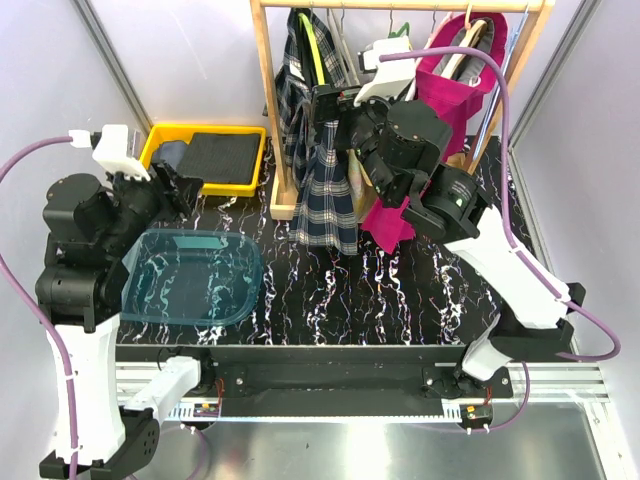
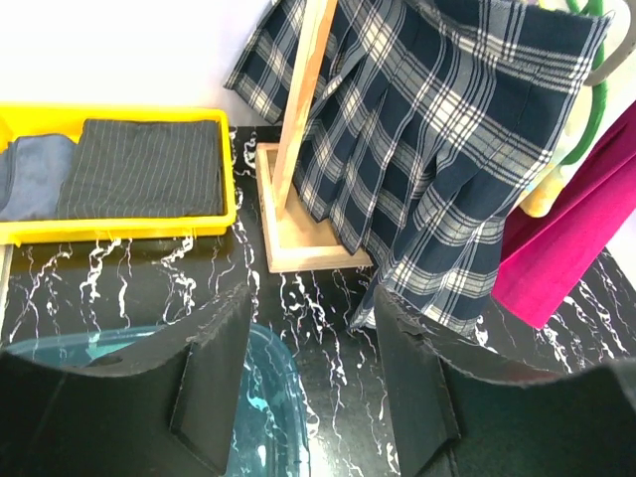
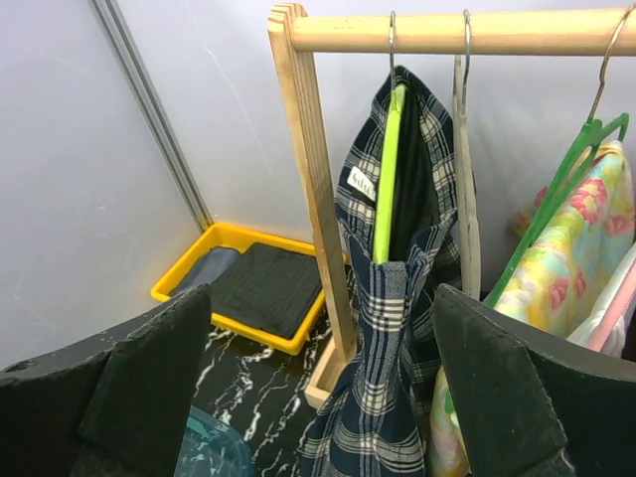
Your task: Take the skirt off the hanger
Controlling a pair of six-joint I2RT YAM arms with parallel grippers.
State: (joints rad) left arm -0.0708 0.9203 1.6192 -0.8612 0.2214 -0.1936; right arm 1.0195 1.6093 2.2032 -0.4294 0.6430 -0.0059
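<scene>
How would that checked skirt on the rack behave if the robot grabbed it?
Probably floppy: the skirt hangs in loose pleats, so it would likely sag and fold when lifted. It looks like light, thin cloth. It may catch rather than slide free, since the green hanger sits inside its waist.

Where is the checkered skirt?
In the top view the skirt hangs on a green hanger at the rack's left end, beside its post, between the yellow tray on the left and a pink garment on the right.
</scene>
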